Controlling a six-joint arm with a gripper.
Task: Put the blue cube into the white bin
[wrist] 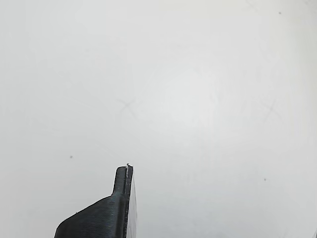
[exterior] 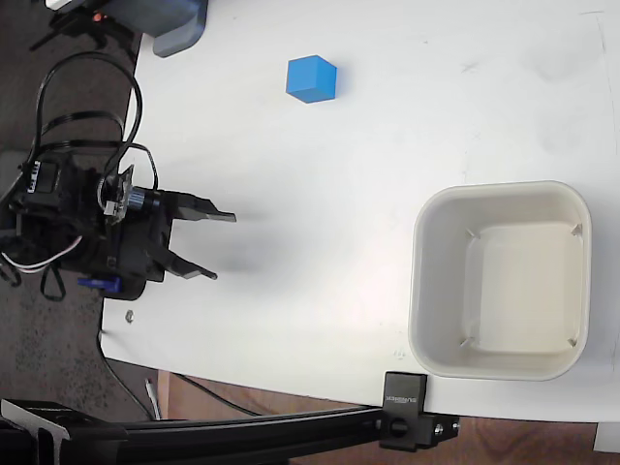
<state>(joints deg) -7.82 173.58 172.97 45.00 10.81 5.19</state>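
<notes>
The blue cube sits on the white table near the top of the fixed view, left of centre. The white bin stands at the right side, nothing inside it. My gripper is at the left edge of the table, its two black fingers spread apart and pointing right, with nothing between them. It is well below and left of the cube. In the wrist view only one black fingertip shows over bare white table; cube and bin are out of that view.
A grey-blue object lies at the table's top left corner. A black clamp and bar sit at the bottom table edge. Cables loop around the arm at the left.
</notes>
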